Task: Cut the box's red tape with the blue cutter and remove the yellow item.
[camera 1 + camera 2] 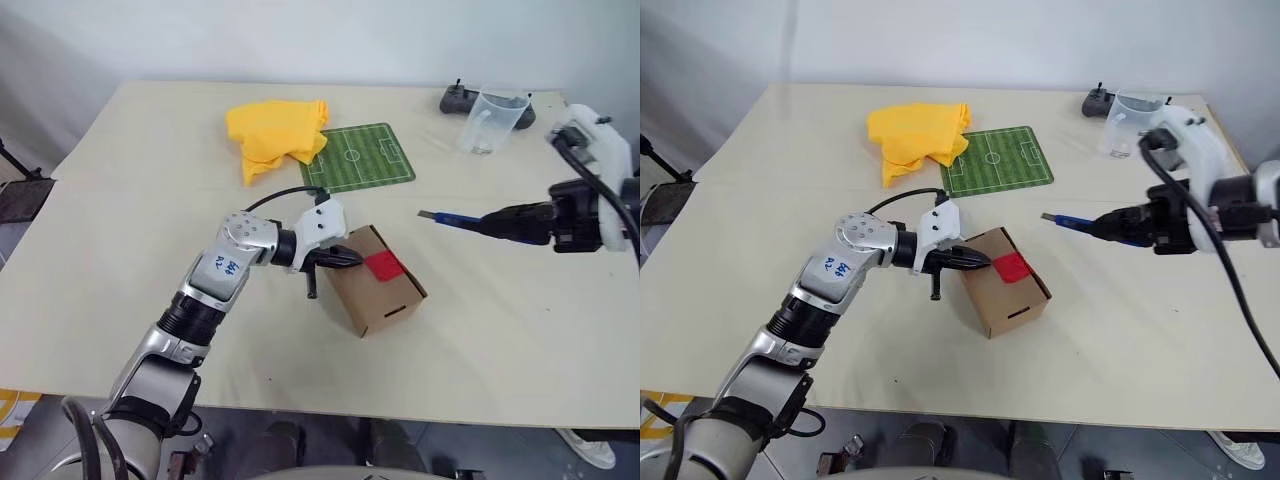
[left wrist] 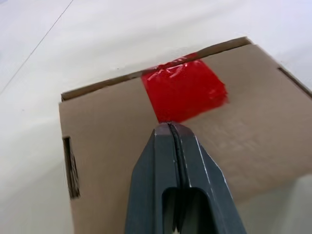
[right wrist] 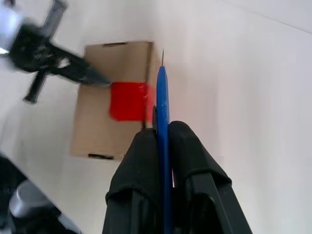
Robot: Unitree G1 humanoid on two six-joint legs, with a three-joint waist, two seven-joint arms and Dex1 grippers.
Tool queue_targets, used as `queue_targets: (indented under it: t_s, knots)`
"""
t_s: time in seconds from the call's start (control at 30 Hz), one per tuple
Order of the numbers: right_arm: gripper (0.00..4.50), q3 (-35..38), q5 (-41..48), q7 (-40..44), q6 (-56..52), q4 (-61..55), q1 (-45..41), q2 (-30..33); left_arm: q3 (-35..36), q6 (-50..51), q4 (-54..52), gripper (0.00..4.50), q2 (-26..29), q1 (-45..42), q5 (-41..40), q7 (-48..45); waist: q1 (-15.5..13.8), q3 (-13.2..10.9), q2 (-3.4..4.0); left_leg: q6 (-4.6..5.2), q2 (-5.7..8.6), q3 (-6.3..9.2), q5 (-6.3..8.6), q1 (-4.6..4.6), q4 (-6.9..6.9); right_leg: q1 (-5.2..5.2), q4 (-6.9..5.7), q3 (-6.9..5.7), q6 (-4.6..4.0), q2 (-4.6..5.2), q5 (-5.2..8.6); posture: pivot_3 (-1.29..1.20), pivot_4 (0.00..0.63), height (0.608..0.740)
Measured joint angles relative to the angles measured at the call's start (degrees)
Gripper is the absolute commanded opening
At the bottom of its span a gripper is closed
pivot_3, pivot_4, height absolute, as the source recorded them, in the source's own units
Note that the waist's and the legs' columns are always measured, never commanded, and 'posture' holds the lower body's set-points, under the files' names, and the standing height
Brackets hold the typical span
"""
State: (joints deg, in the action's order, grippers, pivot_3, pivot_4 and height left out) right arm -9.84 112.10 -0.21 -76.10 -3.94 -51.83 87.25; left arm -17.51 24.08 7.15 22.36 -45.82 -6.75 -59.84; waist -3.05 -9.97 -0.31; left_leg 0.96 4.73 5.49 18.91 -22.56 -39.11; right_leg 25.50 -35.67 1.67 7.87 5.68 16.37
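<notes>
Box (image 1: 375, 283) at table (image 1: 120, 250) centre, flaps closed, red tape (image 1: 384, 265) across top seam. Left gripper (image 1: 352, 259), fingers pressed together and empty, tips resting on box top beside tape. Right gripper (image 1: 490, 220) clamped on blue cutter (image 1: 448, 217), held in air right of box, blade pointing toward it.

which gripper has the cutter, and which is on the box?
The right gripper is shut on the blue cutter, held in the air beside the box. The left gripper is shut with nothing in it, its tips pressing the box top by the red tape.
</notes>
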Motion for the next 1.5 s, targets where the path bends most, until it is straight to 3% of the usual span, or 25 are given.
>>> queue_targets:
  t_s: [0.07, 0.1, 0.17, 0.2, 0.27, 0.37, 0.53, 0.7, 0.9, 0.93, 0.97, 1.03, 1.13, 1.27, 1.4, 1.5]
  knots:
    - [0.09, 14.77, -1.51, -1.98, 2.0, -1.75, 16.86, -1.84, 1.76, -1.22, 0.14, 0.0, 0.31, 0.82, -2.12, -1.39, -0.05, -0.01, -0.09, 0.01, -0.05, 0.03, 0.01, -0.05, -0.04, -0.03, 0.01, -0.03, 0.01, -0.02, 0.0, 0.0, 0.15, 0.74]
    - [0.09, 23.62, -5.61, -1.87, 3.34, -3.67, 25.19, -5.94, 3.15, -1.83, 0.19, 0.0, 0.51, 1.44, -3.35, -1.99, -0.13, 0.06, -0.26, 0.01, -0.08, 0.02, 0.01, -0.1, -0.05, -0.03, -0.02, -0.03, 0.01, -0.04, -0.01, 0.0, 0.15, 0.74]
    - [0.09, 37.18, -18.19, 1.44, 7.95, -8.71, 41.09, -15.72, 6.23, -3.17, 0.1, 0.0, 1.55, 2.31, -6.16, -3.37, -0.4, 0.09, -0.3, 0.04, 0.0, -0.01, 0.0, -0.12, -0.11, 0.07, -0.21, -0.12, 0.02, -0.09, -0.01, 0.0, 0.15, 0.74]
    - [0.09, 40.58, -24.89, 4.13, 11.3, -10.22, 46.88, -19.33, 7.77, -3.44, 0.04, 0.0, 2.42, 2.7, -7.32, -3.99, -0.52, 0.08, -0.26, 0.05, 0.03, -0.03, 0.01, -0.1, -0.19, 0.09, -0.28, -0.12, 0.02, -0.13, -0.01, 0.0, 0.15, 0.74]
    - [0.09, 43.06, -36.85, 9.17, 17.69, -11.29, 54.24, -22.98, 10.76, -3.56, 0.11, 0.0, 4.21, 3.58, -9.07, -4.72, -0.3, 0.1, 0.01, 0.23, 0.32, -0.25, -0.1, -0.05, -0.13, 0.14, -0.32, 0.09, 0.18, -0.12, -0.08, 0.0, 0.15, 0.74]
    - [0.09, 43.88, -49.15, 14.6, 29.51, -10.81, 55.06, -29.84, 12.76, -4.17, -0.1, 0.0, 6.4, 4.94, -11.25, -7.02, 0.86, 0.12, -0.01, 0.42, 0.45, -0.64, -0.23, 0.4, -0.07, -0.2, -0.22, 0.48, 0.49, -0.06, -0.25, 0.0, 0.15, 0.74]
    - [0.09, 36.8, -67.24, 23.7, 45.73, -0.87, 57.28, -36.74, 15.6, -4.96, -0.19, 0.0, 8.81, 11.84, -12.93, -7.97, 1.93, 0.1, -0.03, 0.47, 0.44, -0.77, -0.24, 1.32, 0.17, -0.99, 0.03, 0.67, 0.52, -0.09, -0.26, 0.0, 0.15, 0.74]
    - [1.73, 36.28, -69.65, 30.26, 46.86, 4.44, 56.07, -38.86, 16.94, -6.26, -0.67, 0.0, 9.46, 17.39, -13.05, -5.98, 2.02, 0.1, 0.1, 0.46, 0.4, -0.85, -0.24, 1.34, 0.21, -0.91, 0.0, 0.82, 0.5, -0.08, -0.26, 0.0, 0.15, 0.74]
    - [3.83, 40.67, -73.78, 40.35, 53.63, 2.94, 58.45, -36.33, 17.76, -6.07, -4.62, 0.0, 10.27, 22.51, -13.29, -3.28, 1.62, 0.1, 0.13, 0.46, 0.4, -0.85, -0.21, 1.34, 0.28, -0.91, 0.07, 0.83, 0.5, -0.08, -0.25, 0.0, 0.15, 0.74]
    - [4.14, 41.89, -73.73, 42.77, 54.02, 1.65, 59.16, -35.49, 18.12, -5.69, -4.91, 0.0, 10.45, 23.11, -13.3, -2.93, 1.64, 0.09, 0.13, 0.46, 0.4, -0.85, -0.2, 1.34, 0.28, -0.92, 0.08, 0.83, 0.5, -0.08, -0.25, 0.0, 0.15, 0.74]
    - [4.14, 42.83, -73.14, 45.89, 54.18, -0.16, 59.75, -34.39, 18.39, -5.26, -5.39, 0.0, 10.79, 23.81, -13.31, -2.54, 1.67, 0.09, 0.13, 0.46, 0.39, -0.86, -0.2, 1.34, 0.27, -0.93, 0.09, 0.83, 0.5, -0.09, -0.25, 0.0, 0.15, 0.74]
    - [3.91, 42.34, -72.19, 50.38, 53.4, -4.38, 59.99, -32.59, 18.59, -4.49, -6.56, 0.0, 11.42, 24.77, -13.3, -1.61, 1.79, 0.09, 0.11, 0.43, 0.31, -0.85, -0.16, 1.38, 0.26, -0.97, 0.11, 0.84, 0.5, -0.08, -0.25, 0.0, 0.15, 0.74]
    - [2.98, 35.47, -74.72, 51.66, 53.28, -8.72, 57.3, -32.84, 18.09, -3.92, -7.35, 0.0, 10.32, 25.23, -12.79, 0.93, 1.94, 0.15, 0.02, 0.35, 0.16, -0.87, -0.08, 1.46, 0.23, -1.0, 0.11, 0.85, 0.47, -0.07, -0.24, 0.0, 0.15, 0.74]
    - [1.5, 22.47, -83.7, 48.51, 56.46, -8.77, 52.11, -39.12, 14.92, -2.23, -7.86, 0.0, 7.27, 25.53, -11.05, 5.19, 1.68, 0.15, 0.0, 0.31, 0.16, -0.89, -0.07, 1.33, 0.2, -0.88, 0.09, 0.83, 0.44, -0.07, -0.22, 0.0, 0.15, 0.74]
    - [0.02, 13.66, -95.54, 43.47, 64.2, -1.19, 44.54, -45.56, 12.27, 0.34, -7.9, 0.0, 4.86, 24.46, -8.98, 9.35, 1.66, 0.15, 0.0, 0.35, 0.36, -0.9, -0.1, 1.33, 0.13, -0.88, 0.03, 0.82, 0.45, -0.12, -0.23, 0.0, 0.15, 0.74]
    - [0.02, 10.54, -98.06, 42.39, 66.33, 2.07, 41.04, -49.92, 10.85, 1.29, -7.1, 0.0, 2.8, 22.95, -8.47, 11.26, 1.63, 0.15, 0.0, 0.34, 0.35, -0.86, -0.1, 1.32, 0.14, -0.86, 0.01, 0.79, 0.44, -0.13, -0.22, 0.0, 0.15, 0.74]
